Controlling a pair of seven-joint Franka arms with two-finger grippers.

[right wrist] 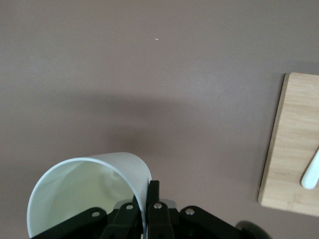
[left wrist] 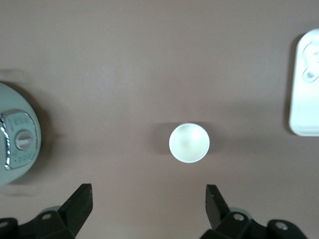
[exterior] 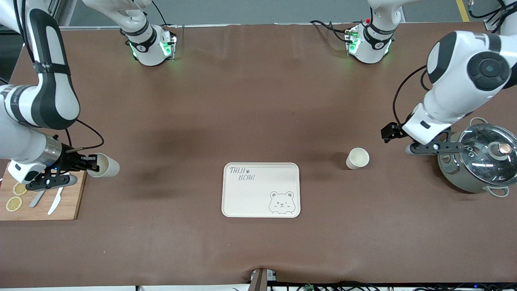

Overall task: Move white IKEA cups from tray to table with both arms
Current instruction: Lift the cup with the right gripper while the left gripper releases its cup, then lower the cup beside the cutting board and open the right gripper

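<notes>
Brown mat table, lightly wrinkled. Right gripper is clamped on the rim of one white cup, tilted, held in the air beside the wooden cutting board. Left gripper has fingers spread apart, over the table between the second cup, which stands upright, and the pot. Bear tray sits mid-table, nothing on it.

High front camera, two downward wrist cameras
</notes>
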